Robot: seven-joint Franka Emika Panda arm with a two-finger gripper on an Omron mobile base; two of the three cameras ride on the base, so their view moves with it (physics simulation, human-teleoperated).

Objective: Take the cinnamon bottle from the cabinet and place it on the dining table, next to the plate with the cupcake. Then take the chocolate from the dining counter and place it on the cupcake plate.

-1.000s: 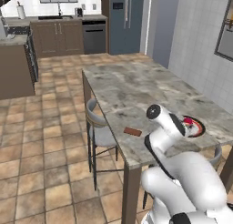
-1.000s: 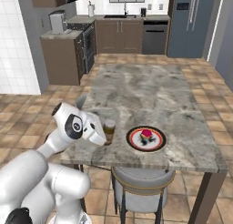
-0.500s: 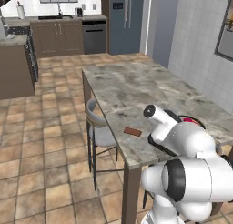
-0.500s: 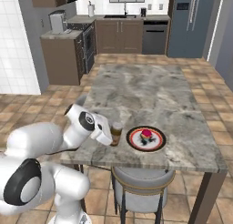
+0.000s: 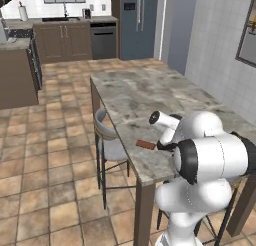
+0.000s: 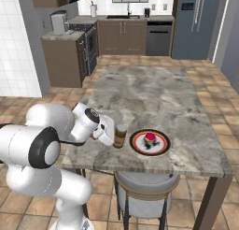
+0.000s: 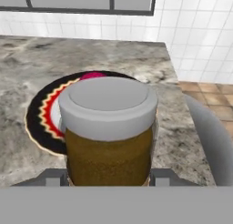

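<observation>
The brown jar with the grey lid is standing up on the stone table, just beside the plate with the red rim. A little cake is sitting on that plate. The gripper is reaching in from the side, and the jar is sitting right between its fingers, but I cannot tell if they are squeezing it. The flat chocolate bar is lying near the table's edge, apart from the plate
</observation>
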